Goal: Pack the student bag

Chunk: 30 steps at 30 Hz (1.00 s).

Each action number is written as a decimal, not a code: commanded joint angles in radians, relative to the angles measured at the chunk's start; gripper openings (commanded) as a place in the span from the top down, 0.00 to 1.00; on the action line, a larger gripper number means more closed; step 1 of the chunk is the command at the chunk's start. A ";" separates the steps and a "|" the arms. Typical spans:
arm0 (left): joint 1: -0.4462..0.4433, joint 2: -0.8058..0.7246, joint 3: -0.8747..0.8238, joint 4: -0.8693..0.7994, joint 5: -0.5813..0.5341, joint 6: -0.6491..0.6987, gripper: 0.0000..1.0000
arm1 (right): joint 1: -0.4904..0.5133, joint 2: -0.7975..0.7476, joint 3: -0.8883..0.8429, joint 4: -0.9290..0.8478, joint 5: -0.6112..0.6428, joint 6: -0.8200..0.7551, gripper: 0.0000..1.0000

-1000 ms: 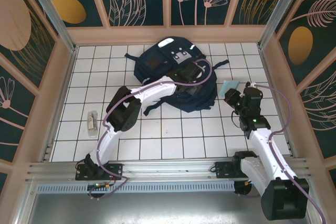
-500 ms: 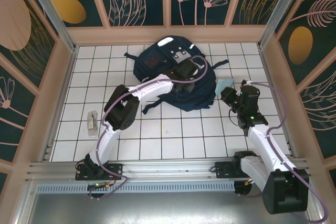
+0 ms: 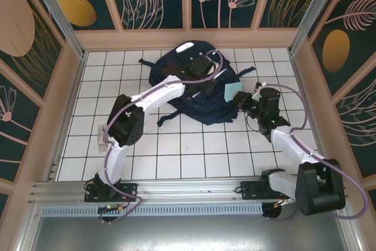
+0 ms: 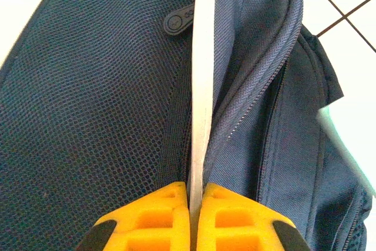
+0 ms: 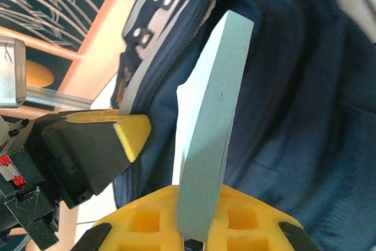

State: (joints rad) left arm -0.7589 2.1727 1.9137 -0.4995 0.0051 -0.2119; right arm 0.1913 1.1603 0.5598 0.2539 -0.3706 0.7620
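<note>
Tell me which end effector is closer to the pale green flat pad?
Right. The right end effector is clamped on the pale green pad, by the student bag. The left end effector is apart from it, pinching the bag's white strip.

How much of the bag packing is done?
Done: the student bag looks opened, its flap pinched by the left gripper. In hand: the right gripper holds a pale green pad at the bag's edge. Left: slide it inside; I cannot see what's already in.
</note>
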 commanded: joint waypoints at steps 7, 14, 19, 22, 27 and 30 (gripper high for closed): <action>0.003 -0.151 0.034 0.018 0.051 -0.028 1.00 | 0.069 0.215 0.124 0.254 -0.088 0.097 1.00; 0.002 -0.194 0.011 0.062 -0.002 -0.049 1.00 | 0.101 0.320 0.165 0.278 -0.103 0.159 1.00; 0.003 -0.210 0.005 0.093 -0.060 -0.054 1.00 | 0.129 0.331 0.144 0.265 -0.087 0.185 1.00; 0.004 -0.217 0.001 0.109 -0.089 -0.057 1.00 | 0.144 0.317 0.118 0.255 -0.077 0.207 1.00; 0.004 -0.229 -0.019 0.146 -0.097 -0.071 1.00 | 0.165 0.280 0.100 0.200 -0.037 0.218 1.00; 0.004 -0.245 -0.046 0.175 -0.085 -0.069 1.00 | 0.165 0.282 0.106 0.178 -0.012 0.218 1.00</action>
State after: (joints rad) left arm -0.7483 2.0346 1.8591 -0.4900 -0.0643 -0.2607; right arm 0.3485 1.4681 0.6746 0.4618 -0.4156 0.9684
